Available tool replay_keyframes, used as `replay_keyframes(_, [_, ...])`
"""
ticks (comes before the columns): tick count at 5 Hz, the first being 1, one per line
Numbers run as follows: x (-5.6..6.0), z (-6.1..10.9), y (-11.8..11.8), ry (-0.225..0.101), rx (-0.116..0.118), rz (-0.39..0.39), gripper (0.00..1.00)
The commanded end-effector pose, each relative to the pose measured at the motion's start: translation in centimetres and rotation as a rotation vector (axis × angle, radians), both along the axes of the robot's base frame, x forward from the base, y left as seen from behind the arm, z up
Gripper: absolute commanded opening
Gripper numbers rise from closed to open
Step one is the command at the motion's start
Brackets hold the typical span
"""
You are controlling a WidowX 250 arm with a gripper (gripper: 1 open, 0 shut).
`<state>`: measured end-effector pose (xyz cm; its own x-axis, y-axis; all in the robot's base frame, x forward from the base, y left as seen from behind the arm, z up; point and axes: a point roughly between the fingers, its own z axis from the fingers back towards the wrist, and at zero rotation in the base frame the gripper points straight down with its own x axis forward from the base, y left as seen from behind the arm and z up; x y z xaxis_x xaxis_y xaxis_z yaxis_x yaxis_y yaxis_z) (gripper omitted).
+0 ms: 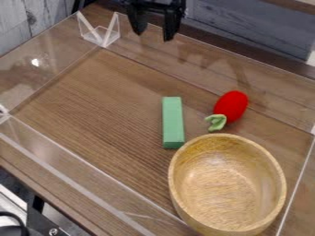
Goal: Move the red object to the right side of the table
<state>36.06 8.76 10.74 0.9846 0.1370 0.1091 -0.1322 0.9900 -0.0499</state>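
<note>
Camera view, looking down at an angle across a brown wood-grain table (99,101) edged by low clear acrylic walls. At about twelve o'clock, at the far edge of the table, a black robot gripper (154,30) hangs pointing downward. Its two dark fingers (138,26) stand apart with a visible gap between them, and nothing sits in that gap; the gripper holds nothing.

The small rounded red toy fruit (229,105), with a little green leafy stem at its lower end, lies on the tabletop at about three o'clock from the centre, well apart from the gripper. Just beside it, toward nine o'clock, a green rectangular block (172,122) lies flat, its long side running roughly from twelve to six o'clock. The two are near each other without touching.

At about five o'clock, a round light wooden bowl (227,184) sits close to the front right corner, its rim just beside the fruit's green stem and the block's near end.

At about eleven o'clock, a small clear folded acrylic piece (99,29) stands upright near the far wall.
</note>
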Motion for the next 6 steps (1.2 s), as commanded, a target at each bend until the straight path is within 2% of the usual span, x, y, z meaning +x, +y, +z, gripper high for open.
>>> replay_keyframes(1, [0.2,1.9,-0.1,-0.063,0.019,-0.014,1.00])
replay_keyframes(2, [0.0,2.1,0.2,-0.069,0.023,-0.031,1.00])
replay_keyframes(3, [0.8,2.1,1.5,-0.076,0.025,-0.052,1.00])
replay_keyframes(4, [1.1,2.2,2.4,-0.082,0.025,-0.073,1.00])
replay_keyframes(6, [-0.7,3.9,3.0,-0.090,0.032,0.048,1.00])
